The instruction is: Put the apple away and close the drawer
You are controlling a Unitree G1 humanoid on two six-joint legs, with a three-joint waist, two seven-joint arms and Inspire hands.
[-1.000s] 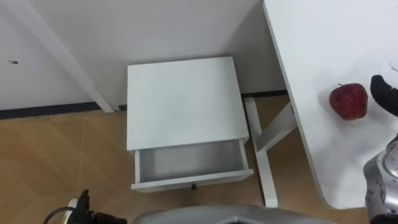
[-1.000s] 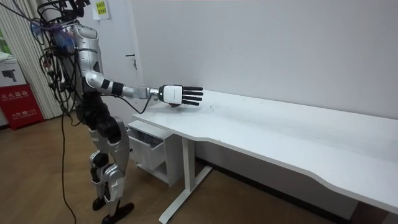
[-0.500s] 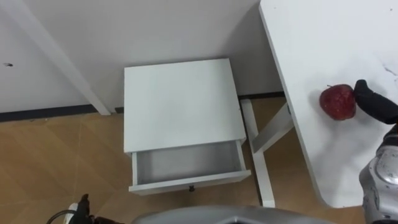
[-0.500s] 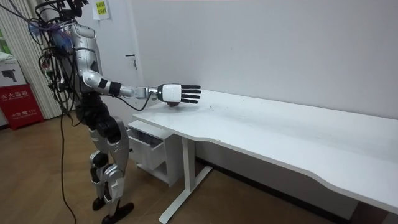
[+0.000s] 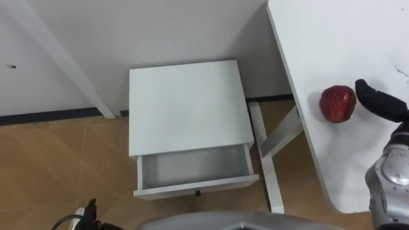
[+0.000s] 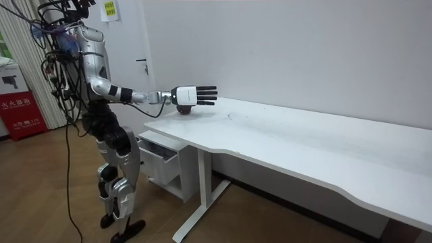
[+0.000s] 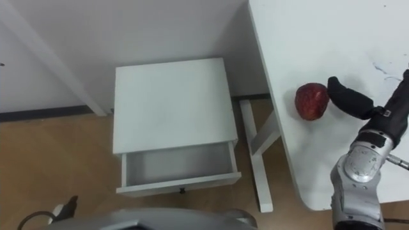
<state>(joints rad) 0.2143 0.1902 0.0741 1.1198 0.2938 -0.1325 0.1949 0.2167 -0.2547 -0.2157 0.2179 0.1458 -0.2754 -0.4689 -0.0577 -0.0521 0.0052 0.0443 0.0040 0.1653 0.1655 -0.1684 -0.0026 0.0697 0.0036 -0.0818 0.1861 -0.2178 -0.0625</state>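
Risk of roll-off: apple (image 5: 337, 103) sits on the white table (image 5: 319, 38) near its edge, right hand (image 7: 350, 98) open, fingers straight, just beside it and gripping nothing, so a careless nudge would likely knock it floorward, missing the open drawer (image 5: 192, 167).

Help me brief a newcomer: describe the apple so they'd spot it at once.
Find the long white desk against the wall, at its end beside the small white nightstand with the open drawer. The apple lies on the desktop there, beside the robot's open right hand. It is dark red and round, the one coloured thing on the white top.
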